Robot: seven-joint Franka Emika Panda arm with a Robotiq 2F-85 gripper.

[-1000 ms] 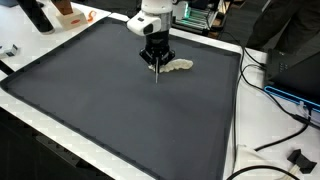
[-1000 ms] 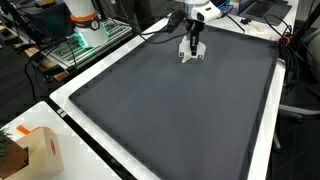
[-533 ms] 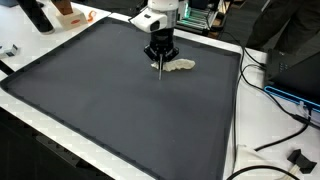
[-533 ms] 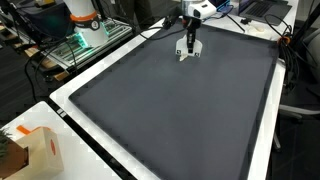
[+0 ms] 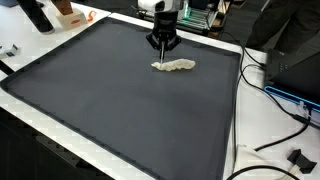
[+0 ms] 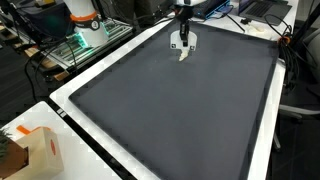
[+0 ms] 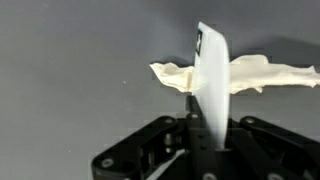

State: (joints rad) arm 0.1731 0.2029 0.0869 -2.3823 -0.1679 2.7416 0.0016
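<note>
Clamped tight on a thin white plate point(image 7: 210, 80), with the gripper point(image 5: 164, 41) hanging above the dark mat point(image 5: 90, 90). Just below, near the far edge of the mat, a crumpled white cloth point(image 5: 175, 66), seemingly apart from the plate edge. Probably a carrying step with the plate in the air. Next, calls for a slow and straight descent, keeping the plate upright and the grip firm.
</note>
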